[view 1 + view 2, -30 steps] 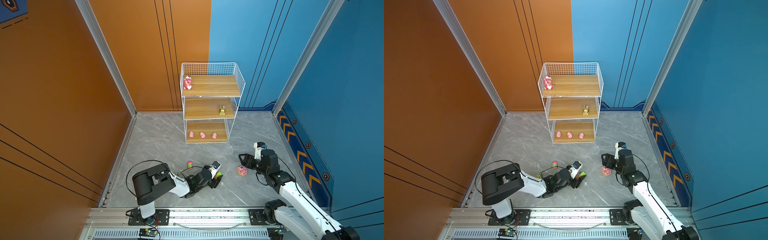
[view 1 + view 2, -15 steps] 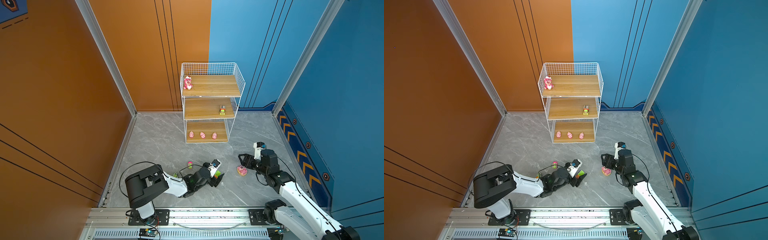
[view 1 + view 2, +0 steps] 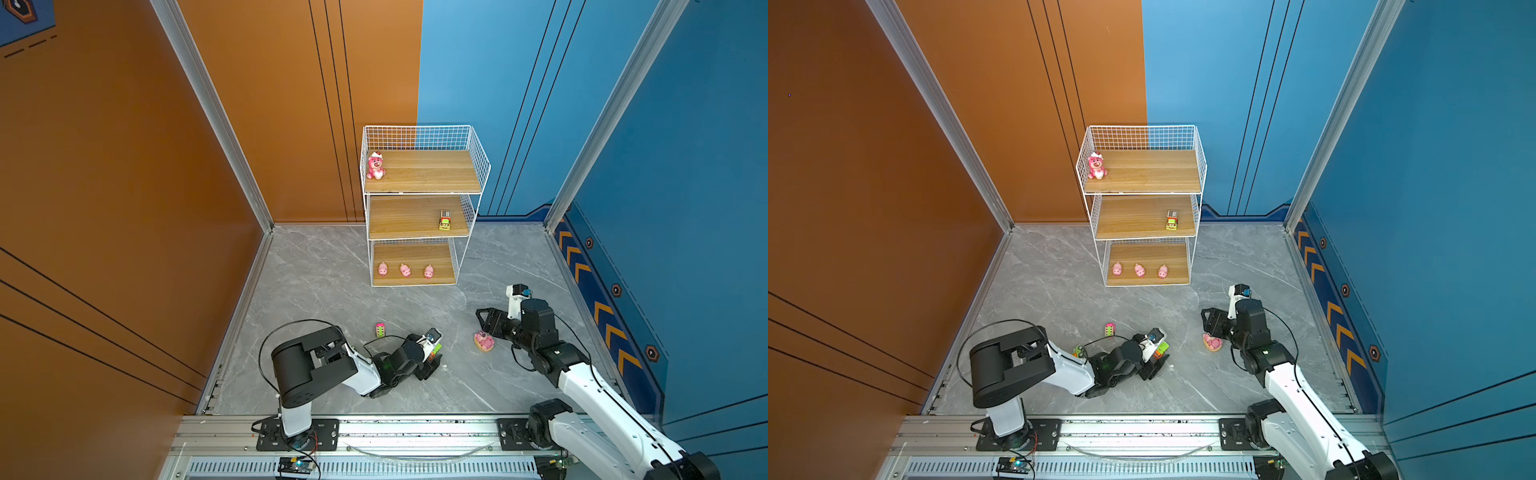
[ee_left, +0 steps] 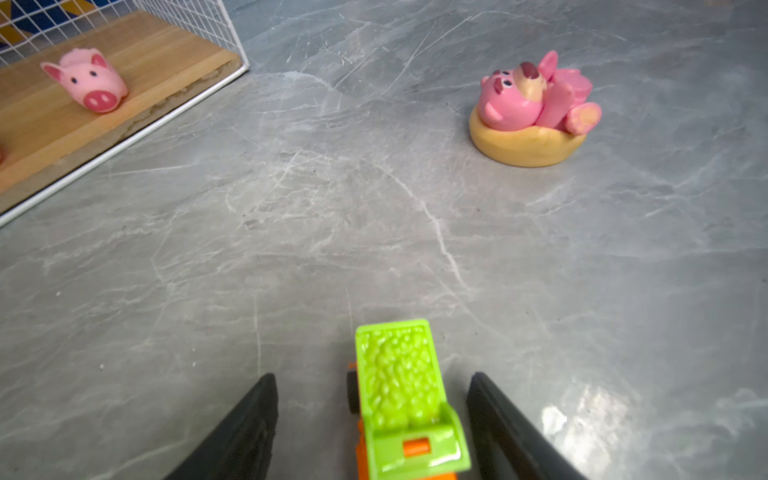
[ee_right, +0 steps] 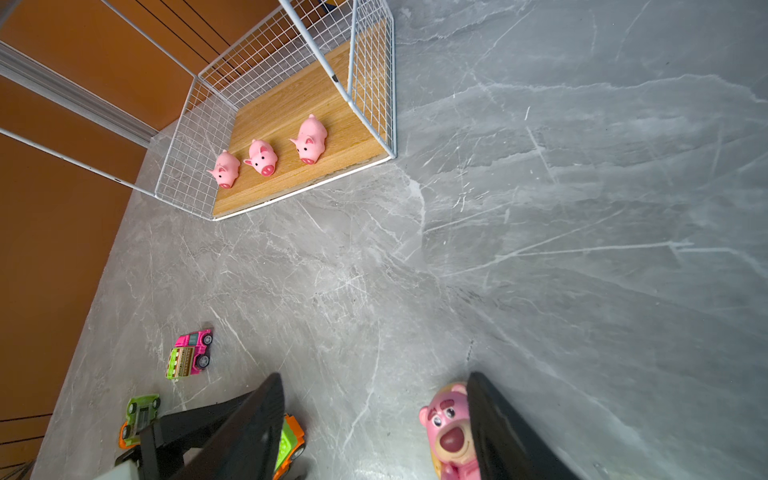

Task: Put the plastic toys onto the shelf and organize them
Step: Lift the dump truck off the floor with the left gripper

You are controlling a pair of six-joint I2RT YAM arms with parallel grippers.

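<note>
Green truck (image 4: 405, 395) lies untouched inside the left pincer (image 4: 372, 376), jaws wide and off-centre; centre first, then squeeze its sides gently; right pincer (image 5: 374, 376) likewise wide.

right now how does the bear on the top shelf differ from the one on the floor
The shelf bear sits upright on the shelf; the floor bear lies on its back. The shelf bear wears a pale cap; the floor bear is bare-headed. Only the floor bear rests in a tan round base; the shelf bear shows none. Both are pink.
</note>
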